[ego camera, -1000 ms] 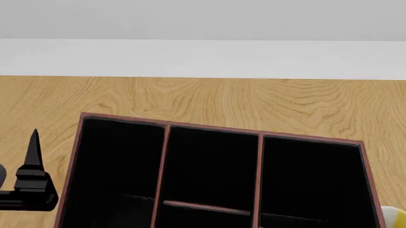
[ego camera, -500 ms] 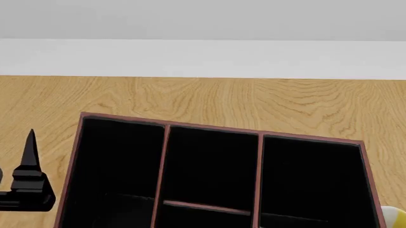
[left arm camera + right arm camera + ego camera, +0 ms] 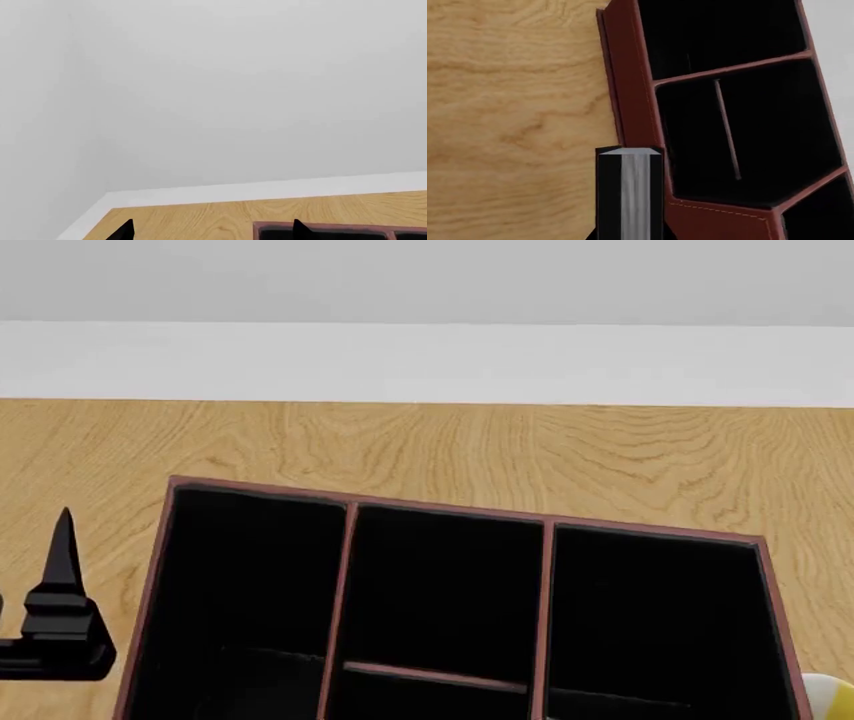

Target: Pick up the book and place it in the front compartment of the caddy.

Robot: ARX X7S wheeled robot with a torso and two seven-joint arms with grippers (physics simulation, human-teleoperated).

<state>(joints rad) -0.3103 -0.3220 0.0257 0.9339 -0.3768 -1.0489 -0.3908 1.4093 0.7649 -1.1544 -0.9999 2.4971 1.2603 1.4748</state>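
The caddy (image 3: 350, 570) is a reddish-brown box with a black inside and thin dividers, filling the lower head view. In the right wrist view my right gripper (image 3: 629, 236) is shut on the book (image 3: 629, 190), which has black covers and a pale page edge. The book's far end lies over the caddy's outer wall (image 3: 630, 90), beside a compartment. The book and right gripper are out of the head view. My left gripper (image 3: 212, 233) is open and empty, left of the caddy's corner (image 3: 320, 231); one finger (image 3: 62, 560) shows in the head view.
A white-and-yellow mug (image 3: 835, 696) peeks in at the caddy's right end. The wooden table (image 3: 441, 445) runs back to a white edge (image 3: 427, 362) along the wall.
My left gripper's finger has shifted slightly to the left in the head view. The caddy has not moved.
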